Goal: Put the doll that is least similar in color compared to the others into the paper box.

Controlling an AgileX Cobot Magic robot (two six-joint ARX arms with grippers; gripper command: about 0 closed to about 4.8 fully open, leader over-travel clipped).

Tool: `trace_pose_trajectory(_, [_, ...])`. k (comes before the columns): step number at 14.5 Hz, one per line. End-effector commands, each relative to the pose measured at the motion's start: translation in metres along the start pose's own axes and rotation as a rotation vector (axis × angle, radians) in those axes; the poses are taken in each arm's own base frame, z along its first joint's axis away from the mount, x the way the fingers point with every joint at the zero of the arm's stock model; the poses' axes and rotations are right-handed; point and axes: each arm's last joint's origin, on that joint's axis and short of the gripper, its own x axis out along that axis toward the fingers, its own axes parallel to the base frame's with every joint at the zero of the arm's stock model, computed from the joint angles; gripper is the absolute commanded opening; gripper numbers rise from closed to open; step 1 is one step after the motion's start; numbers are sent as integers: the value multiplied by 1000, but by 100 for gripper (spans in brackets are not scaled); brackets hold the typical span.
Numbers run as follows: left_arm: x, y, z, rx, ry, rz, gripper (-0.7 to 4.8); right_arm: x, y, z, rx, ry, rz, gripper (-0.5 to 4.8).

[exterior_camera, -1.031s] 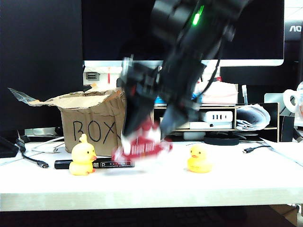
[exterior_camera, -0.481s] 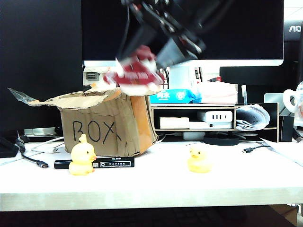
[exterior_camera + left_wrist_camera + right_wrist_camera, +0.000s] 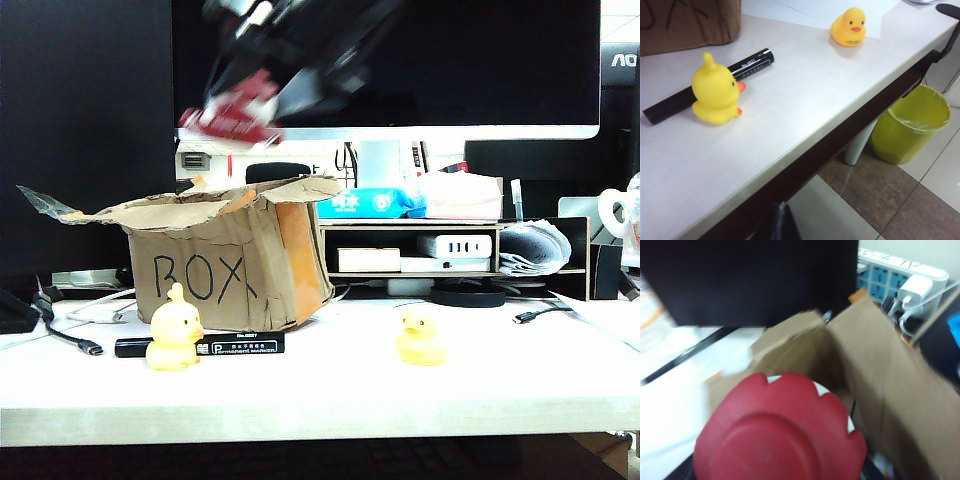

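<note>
**Red-capped doll held high over the cardboard box**

On the near part of the white tabletop (image 3: 330,390) stand two small yellow rubber ducks: one (image 3: 174,330) in front of the box, touching a black permanent marker (image 3: 200,346) that lies behind it, and the other (image 3: 420,336) well apart to the right. The left wrist view shows the same ducks and marker and, down on the floor, a green plastic waste bin (image 3: 912,125). Only a dark sliver of the left end effector (image 3: 777,225) shows at that view's edge, below the tabletop's edge; whether its jaws are spread or pressed together cannot be told.

Behind the ducks sits the brown cardboard paper box (image 3: 225,262) with "BOX" in black marker and ragged flaps standing open.

Above the box, high in front of the dark monitor (image 3: 480,60), the blurred right end effector (image 3: 250,85) pinches the white round doll with the dark red frilly cap (image 3: 232,112). The doll hangs clear of the flaps, touching nothing but the jaws. In the right wrist view the red cap (image 3: 780,432) fills the foreground, with the box's open interior (image 3: 875,375) just beyond it.
</note>
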Motion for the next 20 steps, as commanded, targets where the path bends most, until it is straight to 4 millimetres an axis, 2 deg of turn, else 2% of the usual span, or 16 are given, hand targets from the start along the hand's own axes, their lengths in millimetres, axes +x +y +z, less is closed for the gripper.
trace_pose_trajectory(1, [0,0,1,1,-13,-1,-5,30,-2,18,-9,19,5,95])
trace_pose_trajectory(2, [0,0,1,1,-13,0,-5,42,-4,18,-6,62,3,132])
trace_pose_trajectory(3, [0,0,1,1,-13,-1,-5,49,-5,17,-19,76,3,195])
trace_pose_trajectory(5, [0,0,1,1,-13,0,-5,52,-7,15,-25,79,-7,223])
trace_pose_trajectory(7, [0,0,2,1,-14,-1,-5,51,-9,15,-22,80,-12,439])
trace_pose_trajectory(11, [0,0,1,1,-13,-1,-5,51,-11,15,-19,87,-16,443])
trace_pose_trajectory(12, [0,0,1,1,-13,-1,-5,50,-11,15,-19,85,-15,433])
trace_pose_trajectory(13, [0,0,1,1,-13,-1,-5,49,-11,16,-19,85,-14,333])
trace_pose_trajectory(14, [0,0,1,1,-13,-1,-5,46,-10,18,-19,85,-8,151])
trace_pose_trajectory(15, [0,0,2,1,-14,0,-5,41,-8,22,-20,82,-6,27])
trace_pose_trajectory(16, [0,0,2,1,-14,-1,-5,35,-7,26,-20,80,-7,0])
trace_pose_trajectory(18, [0,0,1,0,-13,1,-5,16,-4,36,-18,100,-19,-2])
trace_pose_trajectory(20, [0,4,2,-13,-15,26,-5,-6,1,36,-41,209,-169,-2])
